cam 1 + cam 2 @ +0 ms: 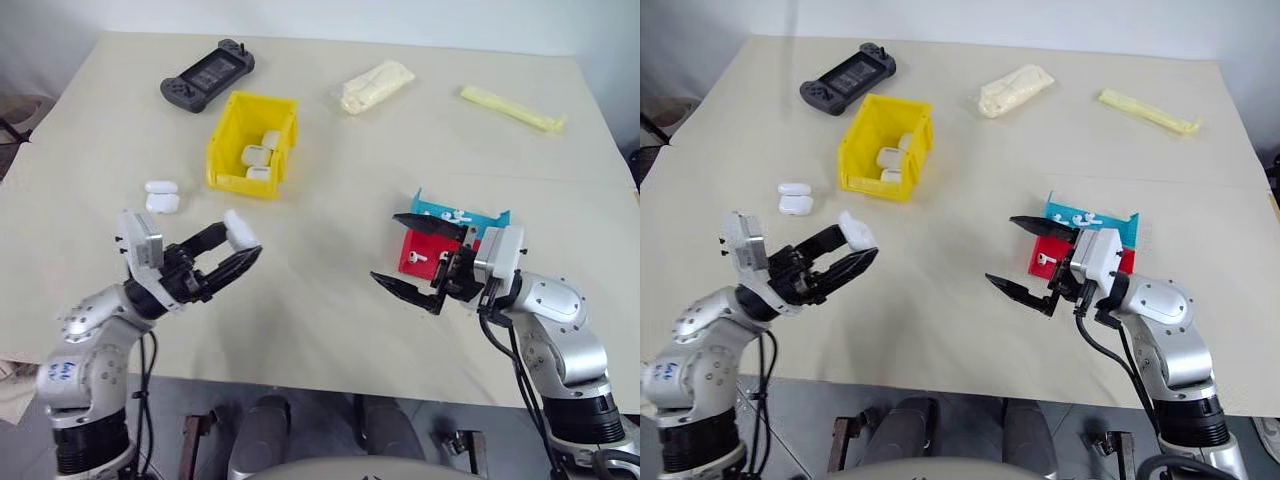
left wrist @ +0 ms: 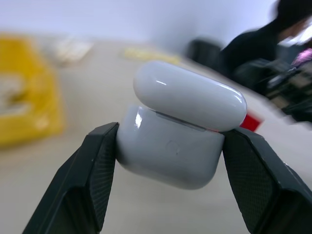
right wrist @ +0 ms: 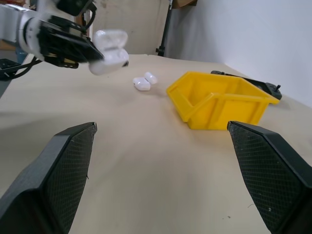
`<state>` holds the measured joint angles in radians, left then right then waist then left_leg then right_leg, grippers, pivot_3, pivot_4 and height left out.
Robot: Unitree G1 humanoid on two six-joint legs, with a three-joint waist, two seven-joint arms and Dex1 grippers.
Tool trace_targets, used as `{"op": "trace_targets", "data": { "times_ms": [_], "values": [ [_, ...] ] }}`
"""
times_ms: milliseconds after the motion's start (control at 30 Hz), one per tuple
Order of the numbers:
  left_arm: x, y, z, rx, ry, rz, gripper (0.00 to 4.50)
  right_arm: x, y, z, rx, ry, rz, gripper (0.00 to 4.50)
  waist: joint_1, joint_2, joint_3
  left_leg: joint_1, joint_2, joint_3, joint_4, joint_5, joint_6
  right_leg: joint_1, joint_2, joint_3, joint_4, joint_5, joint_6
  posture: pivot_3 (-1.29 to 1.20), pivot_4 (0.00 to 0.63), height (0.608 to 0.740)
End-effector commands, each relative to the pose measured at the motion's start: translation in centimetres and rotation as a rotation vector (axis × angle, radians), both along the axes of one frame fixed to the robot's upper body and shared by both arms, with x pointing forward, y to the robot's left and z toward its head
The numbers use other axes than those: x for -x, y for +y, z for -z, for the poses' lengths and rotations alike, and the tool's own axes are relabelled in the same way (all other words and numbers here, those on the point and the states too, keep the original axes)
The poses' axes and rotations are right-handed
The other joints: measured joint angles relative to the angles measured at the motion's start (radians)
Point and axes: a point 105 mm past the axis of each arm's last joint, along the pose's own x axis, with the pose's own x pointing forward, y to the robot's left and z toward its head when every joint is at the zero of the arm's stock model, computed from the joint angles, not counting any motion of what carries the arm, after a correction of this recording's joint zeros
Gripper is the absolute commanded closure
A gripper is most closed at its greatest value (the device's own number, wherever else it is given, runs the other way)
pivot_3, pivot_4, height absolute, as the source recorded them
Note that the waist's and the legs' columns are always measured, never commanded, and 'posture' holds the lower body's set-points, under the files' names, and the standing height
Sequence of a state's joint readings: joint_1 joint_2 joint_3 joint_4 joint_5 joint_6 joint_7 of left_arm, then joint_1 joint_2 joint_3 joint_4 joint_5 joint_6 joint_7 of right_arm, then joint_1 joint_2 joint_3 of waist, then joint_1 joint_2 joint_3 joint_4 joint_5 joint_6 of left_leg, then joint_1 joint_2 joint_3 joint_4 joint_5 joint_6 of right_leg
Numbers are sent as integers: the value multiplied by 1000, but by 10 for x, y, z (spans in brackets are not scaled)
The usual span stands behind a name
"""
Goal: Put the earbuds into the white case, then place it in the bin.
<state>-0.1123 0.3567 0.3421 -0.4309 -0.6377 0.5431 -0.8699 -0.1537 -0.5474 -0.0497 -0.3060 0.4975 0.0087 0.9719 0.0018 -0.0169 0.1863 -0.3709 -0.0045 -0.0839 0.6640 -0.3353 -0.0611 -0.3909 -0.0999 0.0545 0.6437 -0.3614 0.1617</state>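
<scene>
Glossy white, the white case sits pinched at its base between the left gripper's two fingers, lifted off the table, lid wide open (tipped back on its hinge). The right gripper hangs with fingers spread wide, empty, just before the red-and-blue tray where the earbuds lie, so loading is still ahead. Farther off, the bin already holds several cases.

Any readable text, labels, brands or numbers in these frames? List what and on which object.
None can be read.
Blue handwritten marks on the left arm's silver shoulder housing: too small to read.
Dark handheld game controller: nothing legible on its screen.
Glossy white earbud case held in the left gripper: a faint round mark, no text.
Bright yellow plastic bin: no label visible.
</scene>
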Motion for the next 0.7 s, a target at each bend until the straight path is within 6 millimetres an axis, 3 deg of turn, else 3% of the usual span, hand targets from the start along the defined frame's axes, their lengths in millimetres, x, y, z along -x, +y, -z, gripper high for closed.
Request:
{"op": "trace_targets", "data": {
  "times_ms": [33,133,233,367,433,500,567,700],
  "values": [
    [6,-33,-13,28,-111,139,1575,4,-14,-8,2,-35,72,0,0,0,0,0,0,0,0,0,0,0,0,0,0,0,0,0,150,740],
    [3,-50,-12,45,-120,194,1575,8,-22,-8,15,-37,115,0,-3,0,0,0,0,1,0,0,1,0,0,1,0,0,0,0,150,740],
    [-10,-53,-3,-17,-106,178,1575,13,-29,-9,27,-37,148,0,-9,0,0,1,1,4,0,0,1,-1,2,2,1,0,0,0,150,740],
    [-47,-4,36,-348,32,-48,1575,17,-32,-9,22,-32,178,0,-28,0,0,3,2,5,-1,0,1,-2,4,4,4,0,0,0,150,740],
    [-52,10,40,-416,39,-84,1575,18,-31,-8,20,-29,178,0,-32,0,0,3,2,5,-1,0,1,-2,4,4,5,0,0,0,150,740],
    [-57,37,50,-534,103,-161,1575,19,-30,-7,14,-23,174,0,-30,0,0,3,2,5,-1,0,2,-2,3,4,4,0,0,0,150,740],
    [-52,66,56,-696,142,-199,1575,19,-27,-7,7,-14,158,0,-30,0,0,1,1,4,-1,0,2,-2,3,4,2,0,0,0,150,740],
    [-30,73,68,-868,168,-26,1575,18,-23,-7,7,5,121,0,-31,1,0,3,2,3,-3,0,1,-3,2,5,2,0,0,0,150,740]
  ]
}}
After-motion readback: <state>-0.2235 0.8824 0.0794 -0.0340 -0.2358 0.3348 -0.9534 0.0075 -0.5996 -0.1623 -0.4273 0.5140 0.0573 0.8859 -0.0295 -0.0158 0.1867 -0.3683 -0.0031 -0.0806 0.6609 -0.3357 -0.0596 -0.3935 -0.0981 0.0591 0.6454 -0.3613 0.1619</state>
